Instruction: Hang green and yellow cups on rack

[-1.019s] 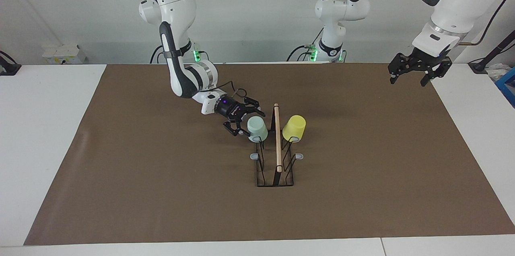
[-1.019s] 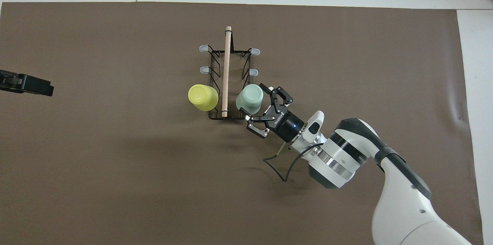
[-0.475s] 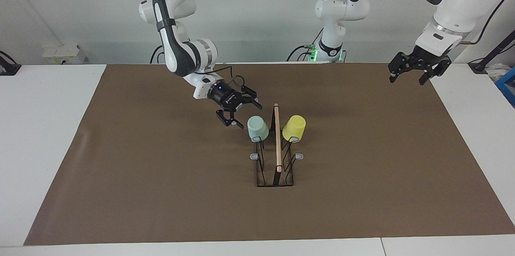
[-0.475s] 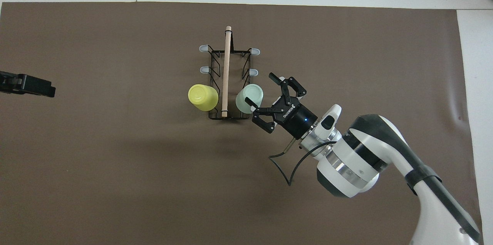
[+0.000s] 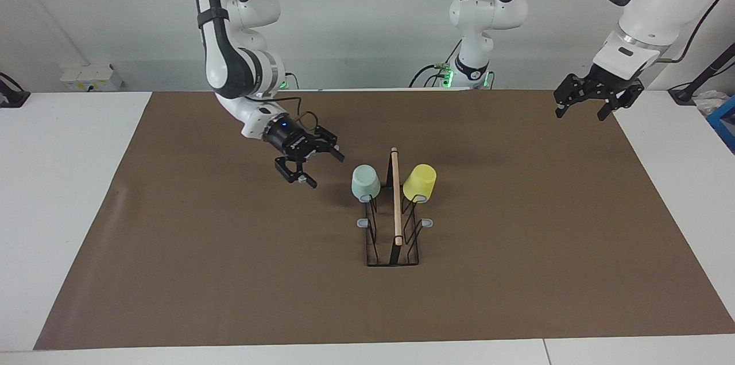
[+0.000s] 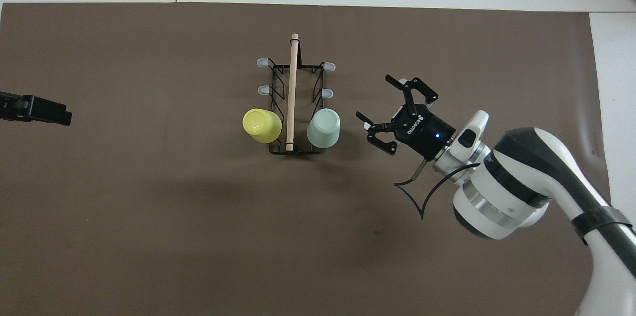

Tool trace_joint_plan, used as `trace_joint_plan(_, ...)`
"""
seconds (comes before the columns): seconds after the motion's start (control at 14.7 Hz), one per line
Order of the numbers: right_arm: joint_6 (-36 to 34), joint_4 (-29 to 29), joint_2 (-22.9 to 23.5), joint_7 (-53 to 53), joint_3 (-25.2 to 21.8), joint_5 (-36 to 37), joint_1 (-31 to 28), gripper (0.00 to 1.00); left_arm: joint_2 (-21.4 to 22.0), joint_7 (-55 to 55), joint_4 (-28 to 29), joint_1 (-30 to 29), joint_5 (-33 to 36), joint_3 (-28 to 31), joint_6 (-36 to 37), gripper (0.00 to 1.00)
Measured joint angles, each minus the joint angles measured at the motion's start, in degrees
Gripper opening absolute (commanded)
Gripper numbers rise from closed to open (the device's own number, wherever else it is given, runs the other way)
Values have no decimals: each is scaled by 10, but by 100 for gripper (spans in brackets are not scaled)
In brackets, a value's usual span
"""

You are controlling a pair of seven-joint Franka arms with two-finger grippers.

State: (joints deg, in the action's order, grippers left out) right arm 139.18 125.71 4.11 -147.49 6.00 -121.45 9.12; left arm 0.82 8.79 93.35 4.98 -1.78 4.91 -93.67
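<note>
The black wire rack [image 5: 396, 204] [image 6: 292, 82] with its wooden top rod stands mid-mat. A mint green cup [image 5: 366, 182] [image 6: 324, 128] hangs upside down on the prong nearest the robots on the right arm's side. A yellow cup [image 5: 420, 182] [image 6: 261, 125] hangs the same way across the rod from it. My right gripper [image 5: 325, 169] [image 6: 373, 97] is open and holds nothing, raised over bare mat beside the green cup and clear of it. My left gripper [image 5: 580, 115] [image 6: 59, 113] waits open and high over the mat's edge at the left arm's end.
The rack's remaining grey-tipped prongs [image 5: 362, 222] [image 5: 426, 222] carry nothing. A brown mat [image 5: 517, 273] covers most of the white table. A blue box [image 5: 724, 121] sits at the table's edge by the left arm.
My right gripper has drawn back from the green cup toward the right arm's end and risen, leaving the cup on its prong. The left arm has barely moved.
</note>
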Motion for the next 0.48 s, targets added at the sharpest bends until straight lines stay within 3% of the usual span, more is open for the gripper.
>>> trace_joint_plan(0.48,-76,-58,-11,238,-3,451,-133,100,1,0,0,0,0,0,0,100)
